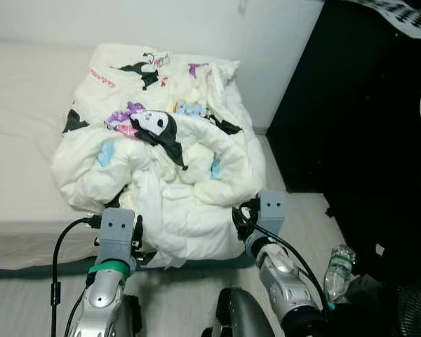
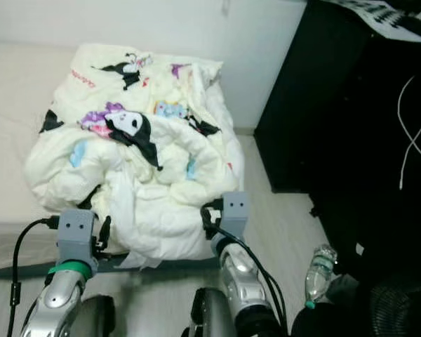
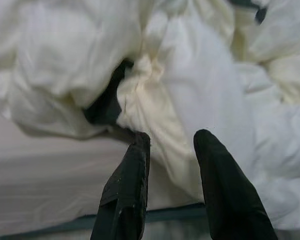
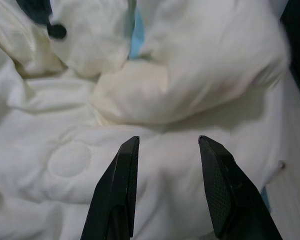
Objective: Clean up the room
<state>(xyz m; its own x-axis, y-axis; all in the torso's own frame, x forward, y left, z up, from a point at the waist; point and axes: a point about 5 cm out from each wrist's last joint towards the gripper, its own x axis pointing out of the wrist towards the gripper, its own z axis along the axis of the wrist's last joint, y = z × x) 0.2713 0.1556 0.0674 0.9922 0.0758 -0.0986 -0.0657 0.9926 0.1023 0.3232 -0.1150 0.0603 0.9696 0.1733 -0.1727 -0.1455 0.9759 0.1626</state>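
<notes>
Where the bed (image 1: pixel 21 112) meets the floor, a crumpled cream duvet (image 1: pixel 161 147) with cartoon prints lies heaped on the mattress, its long axis running from the wall toward the robot, its near edge spilling over the bed's side. To the right stands a dark cabinet (image 1: pixel 351 105). Both claws reach to that near edge: the left claw (image 3: pixel 172 142) open with a fold between its fingers, the right claw (image 4: pixel 167 145) open just above the fabric. A plastic bottle (image 1: pixel 338 270) lies on the floor at right.
</notes>
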